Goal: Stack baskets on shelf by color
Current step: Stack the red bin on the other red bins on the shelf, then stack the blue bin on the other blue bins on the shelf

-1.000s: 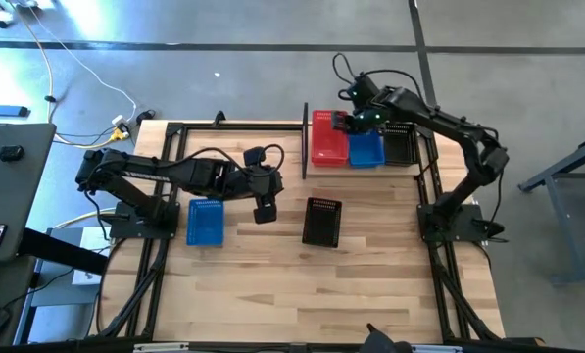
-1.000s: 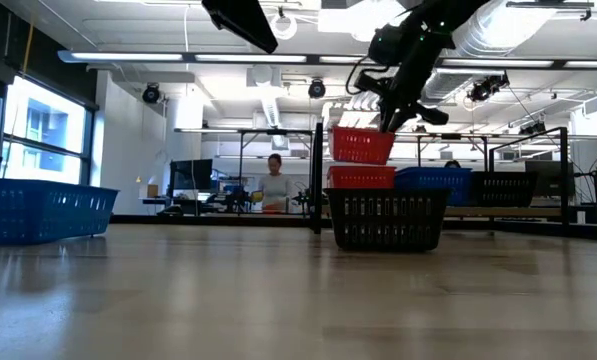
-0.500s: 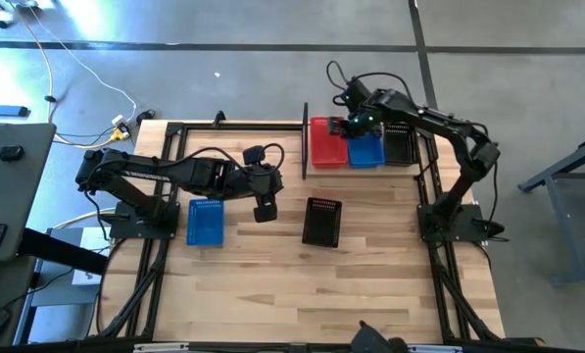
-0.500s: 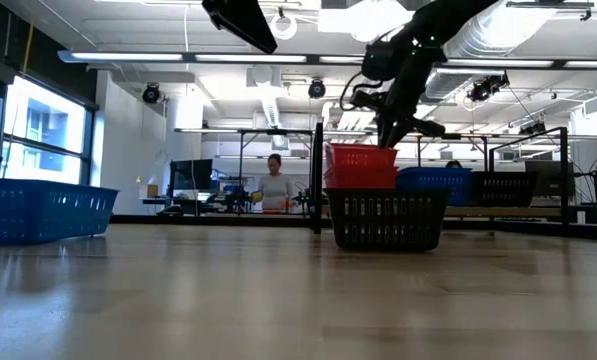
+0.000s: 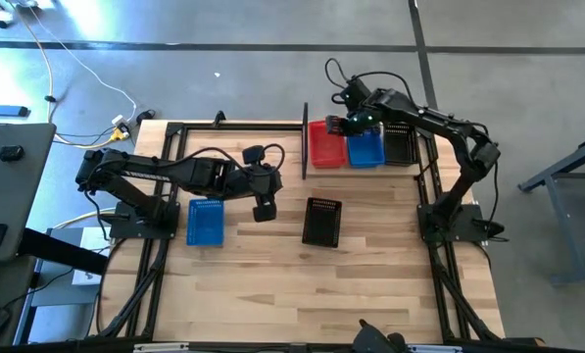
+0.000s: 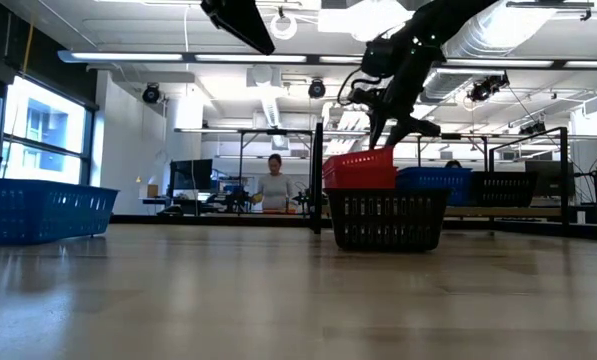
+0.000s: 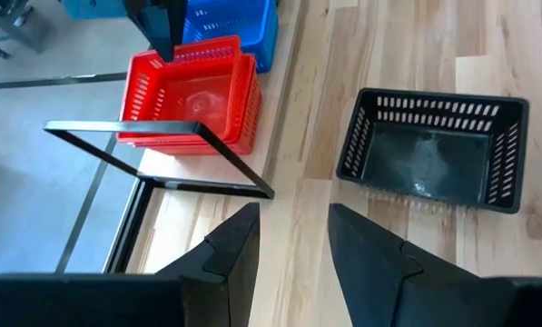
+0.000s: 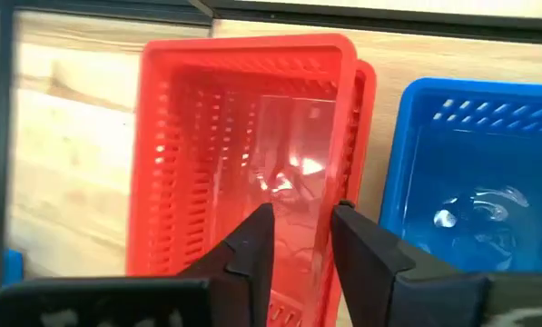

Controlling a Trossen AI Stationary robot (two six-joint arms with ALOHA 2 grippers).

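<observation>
Right claw [image 5: 343, 125] opens around the rim of the top red basket [image 5: 326, 143], nested in the red pile on the shelf [image 5: 305, 147]. Next, I think: lift away. Left claw [image 7: 293, 238] waits w/ fingers apart near the black basket [image 5: 321, 221].

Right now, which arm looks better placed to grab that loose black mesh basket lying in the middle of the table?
Left: its open hand hovers beside the black mesh basket, while the right hand is busy at the red baskets.

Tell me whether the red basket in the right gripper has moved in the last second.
Yes. The top red basket has dropped, nesting into the red stack beside the blue stack; the right gripper is letting go of its rim.
</observation>
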